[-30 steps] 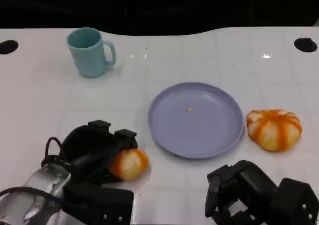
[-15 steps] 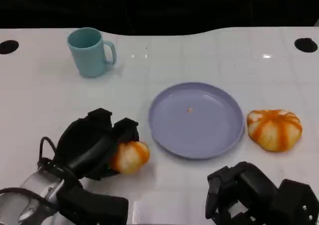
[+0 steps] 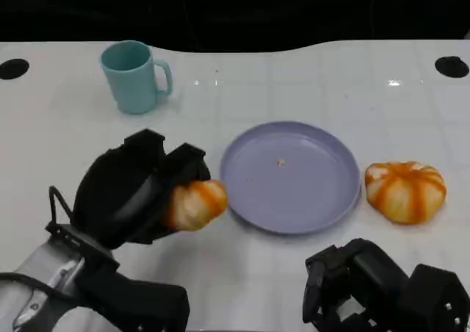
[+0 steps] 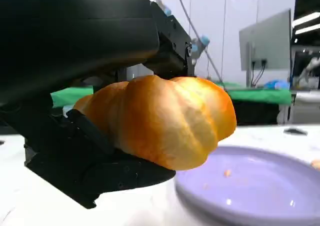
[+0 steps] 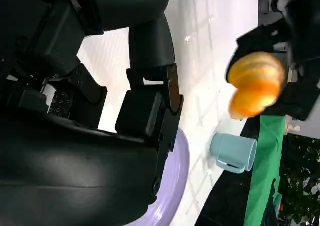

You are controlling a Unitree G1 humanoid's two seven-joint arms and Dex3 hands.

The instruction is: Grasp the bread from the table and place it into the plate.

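Left robot hand (image 3: pixel 136 196) is raised off the white bench (image 3: pixel 308 89), fingers wrapped round the bread (image 3: pixel 194 204), a glossy, ridged golden roll, just left of the plate (image 3: pixel 290 176). Plate's round, smooth, lavender w/ a shallow rim. Right robot hand (image 3: pixel 351 282) sits low at the bench's near edge, fingers curled in, holding nothing.

The left hand (image 4: pixel 75 86) grips the bread (image 4: pixel 160 118) just beside the purple plate (image 4: pixel 260 196)
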